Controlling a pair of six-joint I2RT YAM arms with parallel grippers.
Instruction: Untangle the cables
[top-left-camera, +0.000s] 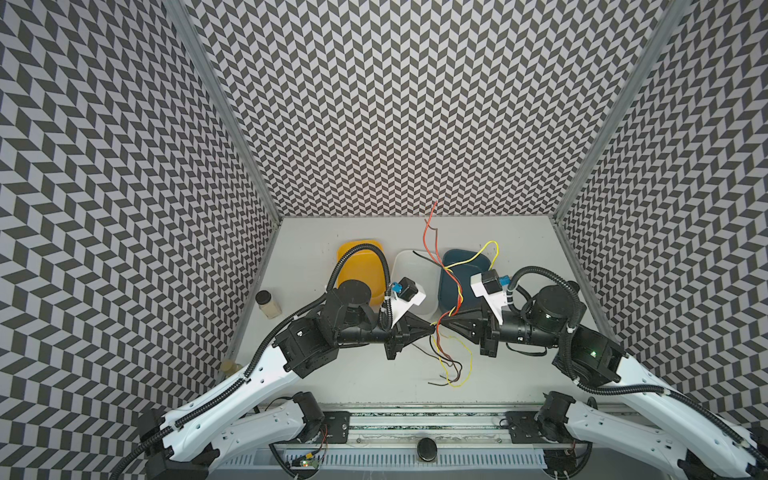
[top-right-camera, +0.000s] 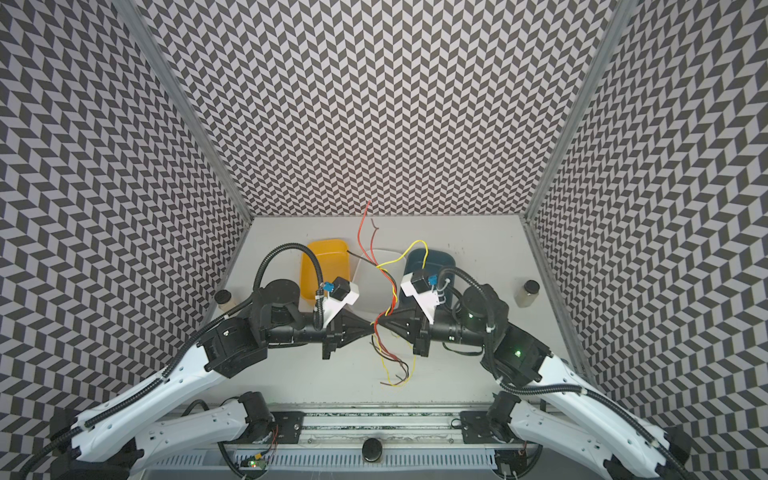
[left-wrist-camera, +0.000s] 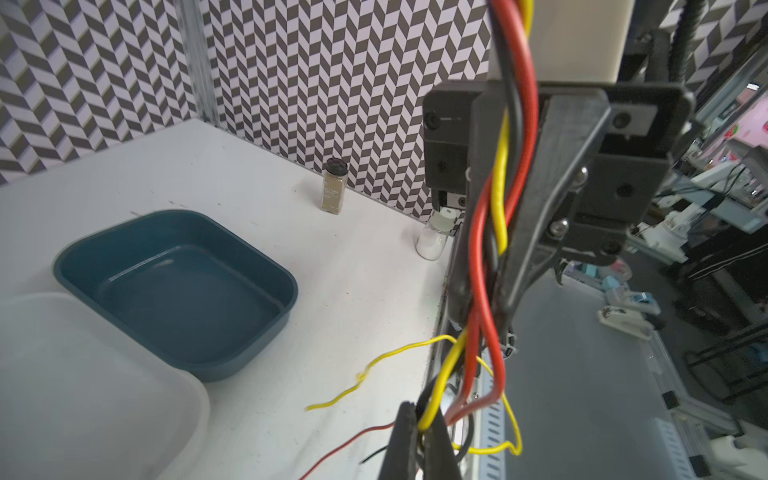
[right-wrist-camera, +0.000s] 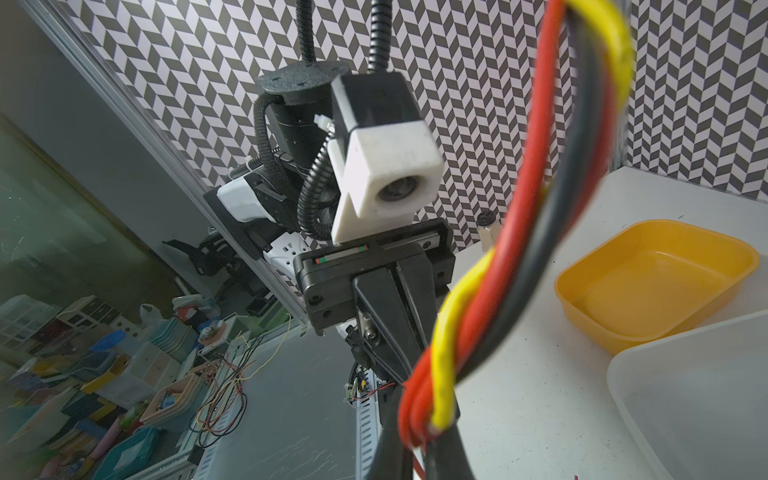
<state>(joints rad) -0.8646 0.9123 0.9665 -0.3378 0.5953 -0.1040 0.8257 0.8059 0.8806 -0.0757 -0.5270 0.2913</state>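
Left gripper (top-left-camera: 431, 329) — clamped on twisted bundle of thin red, black, yellow cables (left-wrist-camera: 524, 124). Right gripper (top-left-camera: 444, 324) — clamped on same bundle, just beside.

The cables (left-wrist-camera: 524, 124), thin red, black and yellow wires, hang twisted together above the desk, their loose ends splaying apart.

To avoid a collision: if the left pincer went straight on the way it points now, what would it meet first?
Probably the right pincer, facing it tip to tip; only the twisted cables that both grip lie between.
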